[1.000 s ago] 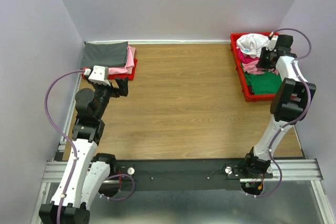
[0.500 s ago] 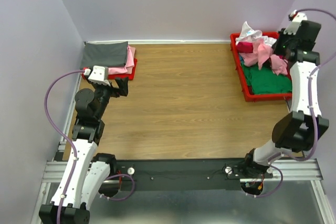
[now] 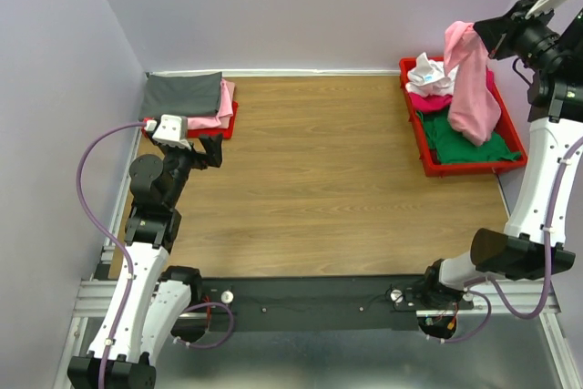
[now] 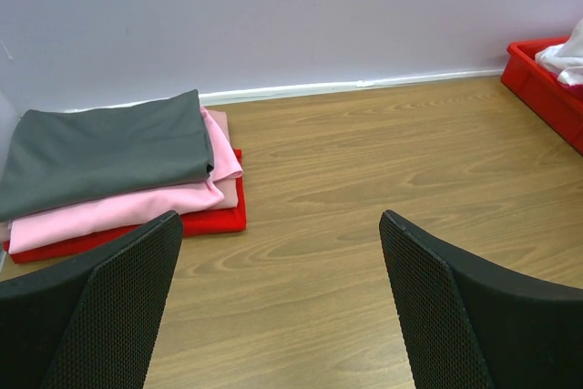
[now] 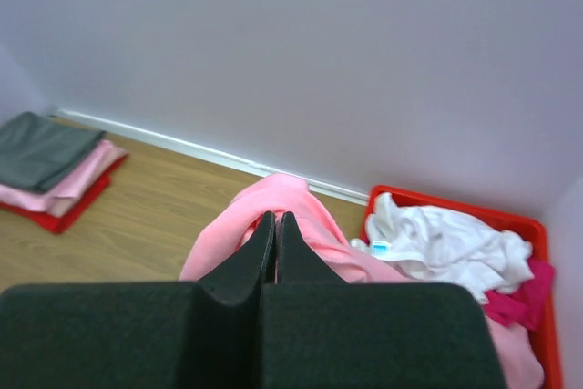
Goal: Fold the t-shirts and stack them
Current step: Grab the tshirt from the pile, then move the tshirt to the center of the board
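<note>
Where the right end effector [image 3: 480, 40] clenches it near the top, the pink tee [image 3: 474, 97] hangs above the right tray [image 3: 455, 168]. Its lower end sits over the green tee [image 3: 451, 141]; contact cannot be told. A white tee [image 3: 428, 70] and a magenta tee [image 3: 426, 100] lie crumpled in that tray, at the table's [image 3: 319, 161] far right. The left end effector [image 3: 211, 148] is released, jaws wide apart, grasping nothing, just beside the left stack [image 3: 228, 129]. That stack is folded: grey tee [image 3: 182, 95] over a folded pink tee [image 3: 211, 121], with a red tee at the bottom.
</note>
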